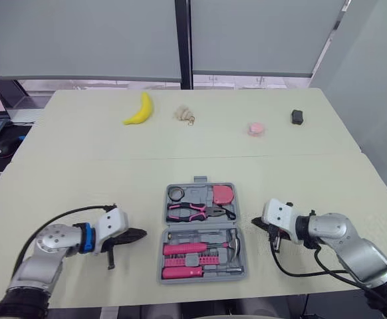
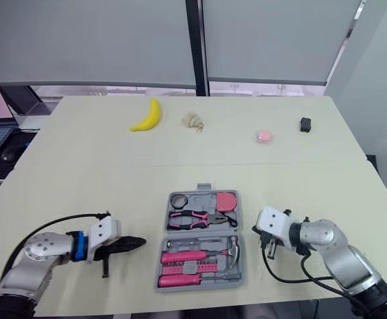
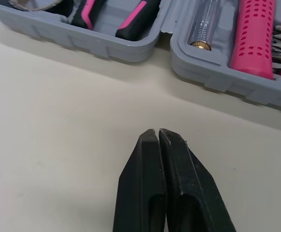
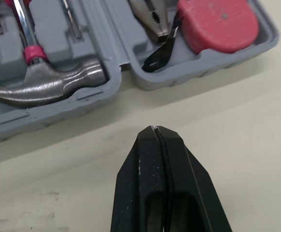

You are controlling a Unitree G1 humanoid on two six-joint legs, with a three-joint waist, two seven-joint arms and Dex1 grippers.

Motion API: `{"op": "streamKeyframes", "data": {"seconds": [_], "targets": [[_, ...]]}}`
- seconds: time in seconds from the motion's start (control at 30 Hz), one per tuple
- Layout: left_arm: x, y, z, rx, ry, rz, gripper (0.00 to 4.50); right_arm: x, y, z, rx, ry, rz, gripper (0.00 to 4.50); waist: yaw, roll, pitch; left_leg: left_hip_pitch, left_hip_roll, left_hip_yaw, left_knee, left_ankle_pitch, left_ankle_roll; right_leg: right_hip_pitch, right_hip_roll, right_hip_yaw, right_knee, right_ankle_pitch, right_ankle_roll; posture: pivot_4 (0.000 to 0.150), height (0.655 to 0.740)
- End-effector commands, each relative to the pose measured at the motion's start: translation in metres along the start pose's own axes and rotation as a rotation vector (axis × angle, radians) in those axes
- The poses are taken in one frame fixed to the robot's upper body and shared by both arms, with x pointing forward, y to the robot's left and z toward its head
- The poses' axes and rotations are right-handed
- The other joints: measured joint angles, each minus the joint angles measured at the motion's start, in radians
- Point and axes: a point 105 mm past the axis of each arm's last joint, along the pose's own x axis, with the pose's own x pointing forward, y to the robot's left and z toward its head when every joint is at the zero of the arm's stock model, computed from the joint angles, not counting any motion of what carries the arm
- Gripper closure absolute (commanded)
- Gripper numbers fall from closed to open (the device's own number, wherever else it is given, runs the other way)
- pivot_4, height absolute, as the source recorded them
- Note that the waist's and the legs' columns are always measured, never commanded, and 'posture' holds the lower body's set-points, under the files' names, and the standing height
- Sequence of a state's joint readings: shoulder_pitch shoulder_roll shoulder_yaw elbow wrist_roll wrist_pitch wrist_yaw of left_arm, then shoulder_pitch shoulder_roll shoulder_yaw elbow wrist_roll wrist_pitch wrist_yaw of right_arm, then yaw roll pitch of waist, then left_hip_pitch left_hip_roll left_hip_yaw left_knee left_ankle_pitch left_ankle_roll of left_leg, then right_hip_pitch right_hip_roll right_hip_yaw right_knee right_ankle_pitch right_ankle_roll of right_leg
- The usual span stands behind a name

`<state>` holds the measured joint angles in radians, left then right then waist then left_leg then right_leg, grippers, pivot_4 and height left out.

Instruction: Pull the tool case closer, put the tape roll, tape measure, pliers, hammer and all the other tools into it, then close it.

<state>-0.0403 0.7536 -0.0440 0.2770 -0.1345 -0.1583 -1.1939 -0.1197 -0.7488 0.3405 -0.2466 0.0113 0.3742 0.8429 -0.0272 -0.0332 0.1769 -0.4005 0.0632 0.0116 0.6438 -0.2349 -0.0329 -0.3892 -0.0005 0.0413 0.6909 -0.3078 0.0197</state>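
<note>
The open case [image 1: 200, 180] sits near on the bench [image 1: 80, 186], tools [image 1: 193, 211] seated (only closing remains, I think). The left claw [image 1: 140, 233] and right claw [image 1: 254, 220] flank it, both pinched together and empty, probably to fold it.

Grey tool case [image 1: 180, 227], pink tape measure [image 1: 223, 194], yellow banana [image 1: 140, 109].

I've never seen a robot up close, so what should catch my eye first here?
An open grey tool case sits at the near edge of the table, packed with pink-handled tools such as pliers and a hammer. The left gripper and right gripper flank it, fingers shut and holding nothing. A yellow banana lies at the far side.
</note>
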Motion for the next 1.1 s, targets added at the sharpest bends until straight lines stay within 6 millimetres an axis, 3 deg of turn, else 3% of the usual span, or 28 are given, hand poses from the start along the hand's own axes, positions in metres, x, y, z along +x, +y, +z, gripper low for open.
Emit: {"op": "streamKeyframes", "data": {"seconds": [0.03,0.4,0.67,1.1], "targets": [[0.009,0.004,0.009,0.057,-0.015,0.005,4.49,0.005,-0.004,0.005,-0.038,-0.019,0.002,4.50,0.001,0.000,0.000,0.000,0.000,0.000,0.000,0.000,0.000,0.000,0.000,0.000,0.000,0.000,0.000,0.150,0.7274],[0.033,0.008,0.024,0.100,-0.045,-0.011,4.49,0.027,-0.005,0.009,-0.041,-0.038,0.030,4.50,0.000,0.000,0.000,0.001,0.000,0.000,0.001,0.000,0.000,0.000,0.001,0.000,0.003,0.000,0.000,0.150,0.7274],[0.044,-0.002,0.033,0.105,-0.072,-0.047,4.49,0.037,0.000,0.019,-0.039,-0.070,0.058,4.50,-0.001,0.000,0.000,0.002,0.000,0.000,0.001,0.000,0.000,0.000,0.001,0.000,0.005,0.000,0.000,0.150,0.7274],[0.043,-0.012,0.039,0.105,-0.080,-0.077,4.49,0.036,0.018,0.031,-0.008,-0.096,0.097,4.50,-0.001,0.000,0.000,0.002,0.000,-0.001,0.001,0.000,0.000,0.000,0.001,0.000,0.005,0.000,0.000,0.150,0.7274]]}}
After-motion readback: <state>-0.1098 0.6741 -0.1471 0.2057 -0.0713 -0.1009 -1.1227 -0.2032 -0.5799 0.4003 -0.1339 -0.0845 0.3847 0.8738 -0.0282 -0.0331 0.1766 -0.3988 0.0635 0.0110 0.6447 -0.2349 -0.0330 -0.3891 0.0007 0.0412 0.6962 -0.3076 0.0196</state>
